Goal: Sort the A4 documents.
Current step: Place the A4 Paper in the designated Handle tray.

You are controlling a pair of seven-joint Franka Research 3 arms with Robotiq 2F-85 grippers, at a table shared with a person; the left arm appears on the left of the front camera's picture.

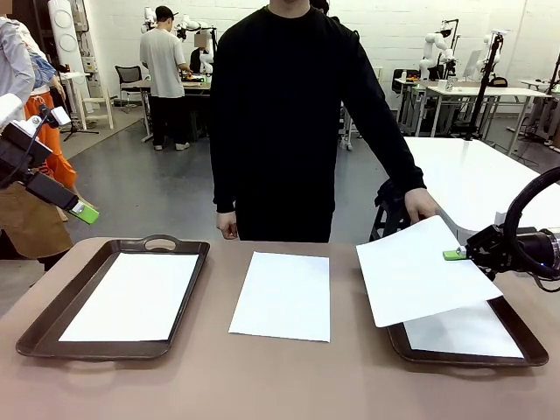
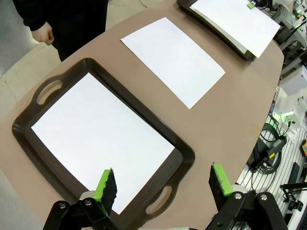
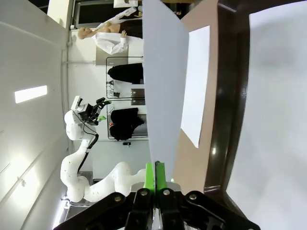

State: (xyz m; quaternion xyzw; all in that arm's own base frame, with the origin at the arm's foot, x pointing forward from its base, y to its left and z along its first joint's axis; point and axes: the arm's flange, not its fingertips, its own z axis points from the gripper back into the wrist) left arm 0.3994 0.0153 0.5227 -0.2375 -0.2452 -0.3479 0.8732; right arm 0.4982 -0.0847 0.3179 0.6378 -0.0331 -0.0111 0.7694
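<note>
Several A4 documents show. One sheet [image 1: 133, 296] lies in the left brown tray [image 1: 52, 308], a second sheet [image 1: 283, 294] lies bare on the table's middle, and a third sheet [image 1: 468, 332] rests in the right tray [image 1: 525, 337]. Above that tray a tilted sheet [image 1: 416, 271] is pinched at its right edge by my right gripper [image 1: 455, 255], which is shut on it [image 3: 157, 175]. The person's hand [image 1: 421, 206] touches the sheet's far corner. My left gripper [image 1: 81, 208] hangs high at the far left, open [image 2: 163, 184], above the left tray's near end [image 2: 184, 160].
The person in black stands at the table's far side, the other hand [image 1: 227, 226] hanging by the edge. Cables and equipment [image 2: 271, 146] sit beyond the table's rounded edge in the left wrist view. A second white table [image 1: 477, 175] stands behind at the right.
</note>
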